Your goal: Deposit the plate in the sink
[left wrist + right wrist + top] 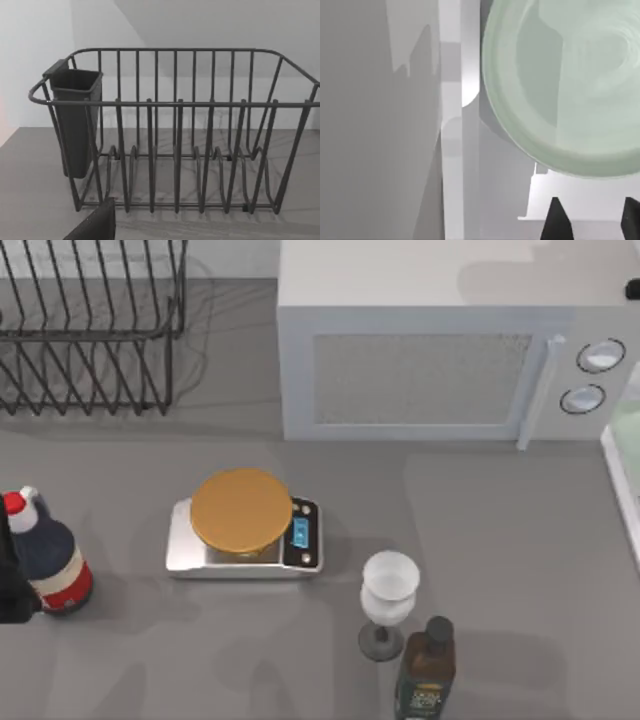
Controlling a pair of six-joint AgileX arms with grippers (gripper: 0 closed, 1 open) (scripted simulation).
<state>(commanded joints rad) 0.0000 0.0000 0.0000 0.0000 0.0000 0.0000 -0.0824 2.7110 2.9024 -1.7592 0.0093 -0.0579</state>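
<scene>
While plate (560, 85) sits inside sink (451, 125) rim w/ right gripper (592, 220) jaws spread, holding nothing, I'd lift straight up, no nudging; left arm parked by dish rack (175, 135).

No legible text or labels

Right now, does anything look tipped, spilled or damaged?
Nothing stands out. The wine glass, both bottles and the kitchen scale stand upright; the plate lies intact past the sink's white rim.
</scene>
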